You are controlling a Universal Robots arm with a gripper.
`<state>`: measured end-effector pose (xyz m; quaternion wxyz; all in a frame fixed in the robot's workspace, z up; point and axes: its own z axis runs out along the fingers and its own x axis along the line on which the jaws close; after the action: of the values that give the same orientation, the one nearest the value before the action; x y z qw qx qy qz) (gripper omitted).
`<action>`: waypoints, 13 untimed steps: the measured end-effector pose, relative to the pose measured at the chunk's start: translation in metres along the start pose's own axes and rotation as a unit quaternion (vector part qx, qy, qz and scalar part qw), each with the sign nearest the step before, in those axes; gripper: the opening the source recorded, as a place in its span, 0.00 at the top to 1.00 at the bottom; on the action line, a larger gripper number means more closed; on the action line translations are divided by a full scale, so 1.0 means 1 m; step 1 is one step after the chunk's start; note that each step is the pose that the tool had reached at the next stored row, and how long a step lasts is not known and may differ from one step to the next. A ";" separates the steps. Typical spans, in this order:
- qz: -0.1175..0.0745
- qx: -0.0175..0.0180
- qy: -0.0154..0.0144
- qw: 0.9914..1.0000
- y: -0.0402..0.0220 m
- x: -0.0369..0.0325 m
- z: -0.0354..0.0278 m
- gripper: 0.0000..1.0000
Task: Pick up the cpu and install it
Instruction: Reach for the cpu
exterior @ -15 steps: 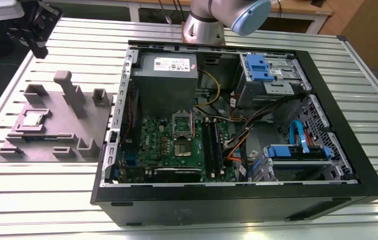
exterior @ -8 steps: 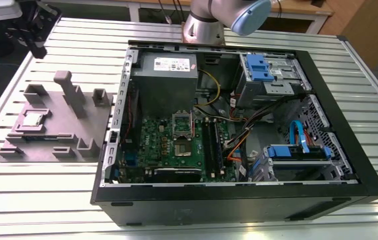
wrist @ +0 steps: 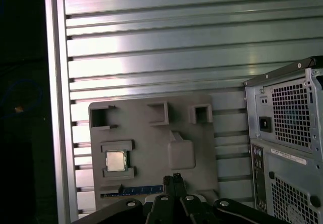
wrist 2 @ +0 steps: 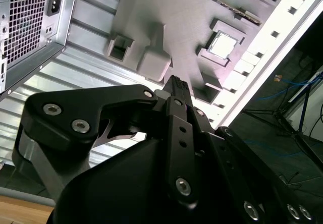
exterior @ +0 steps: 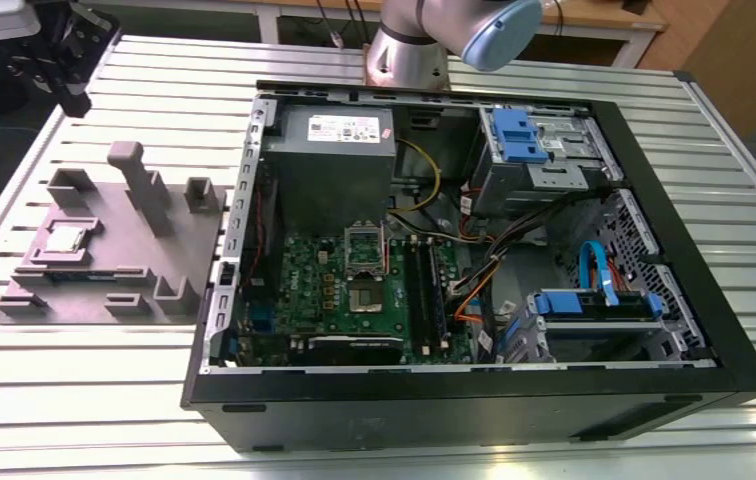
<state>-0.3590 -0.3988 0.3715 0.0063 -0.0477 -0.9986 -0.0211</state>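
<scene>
The cpu [exterior: 66, 238], a small silver square chip, lies flat in a recess of the grey holder block [exterior: 125, 250] at the exterior view's left, outside the computer case. Both wrist views show it from above: cpu [wrist: 116, 161], cpu [wrist 2: 222, 45]. My gripper [exterior: 75, 98] hangs well above the slatted table beyond the block, far from the chip. Its black fingers [wrist: 173, 179] stand together, shut on nothing; the gripper [wrist 2: 176, 82] also appears in the second wrist view. Inside the open case lies the green motherboard [exterior: 311, 290] with its open socket [exterior: 366, 262].
The black case [exterior: 485, 400] lies on its side at the table's middle. It holds a grey power supply [exterior: 331, 140], blue drive bays [exterior: 518, 135] and loose cables [exterior: 485, 270]. A tall post rises from the holder block. A memory stick [wrist: 131, 191] rests in it.
</scene>
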 end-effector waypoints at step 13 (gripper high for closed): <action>0.000 0.000 0.000 1.000 -0.0005 0.0049 0.0004 0.90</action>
<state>-0.3640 -0.3988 0.3712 0.0063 -0.0477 -0.9986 -0.0210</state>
